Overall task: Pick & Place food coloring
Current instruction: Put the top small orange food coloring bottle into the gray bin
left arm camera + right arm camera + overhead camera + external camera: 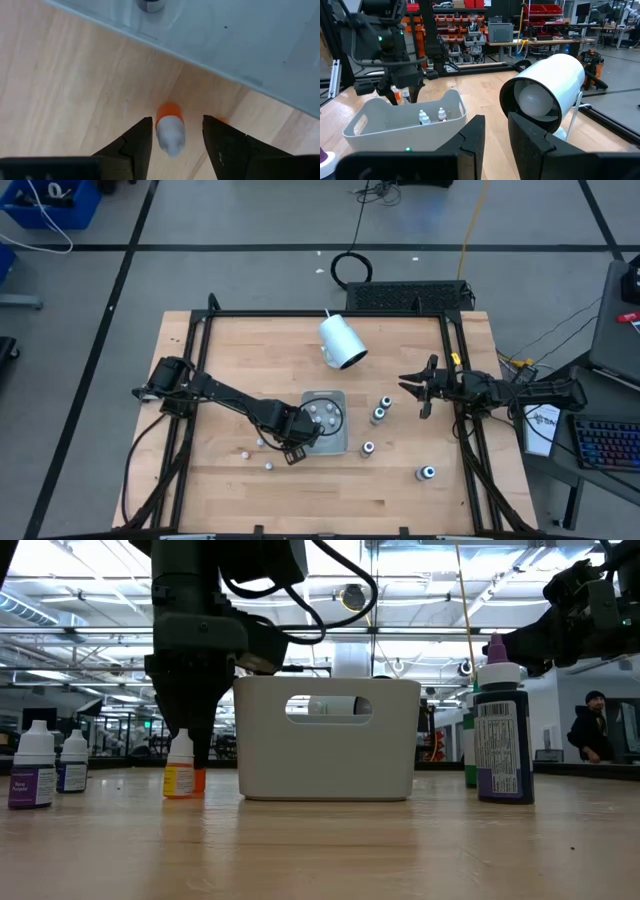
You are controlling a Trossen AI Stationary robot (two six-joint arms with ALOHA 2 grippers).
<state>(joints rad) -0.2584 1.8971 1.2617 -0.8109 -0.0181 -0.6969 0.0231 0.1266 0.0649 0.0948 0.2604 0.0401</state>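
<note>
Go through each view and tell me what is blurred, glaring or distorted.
Left wrist view: the orange-banded bottle between the left hand fingers is soft, too close to focus. Low view: bright ceiling lights behind, the white bin and dark bottle fairly crisp. Right wrist view: the white lamp-like object bulges with wide-angle distortion. High view: evenly lit, little shadow.

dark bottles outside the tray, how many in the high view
4 dark bottles, right of the tray: two together, one by its corner, one farther out alone; some may hide
</note>
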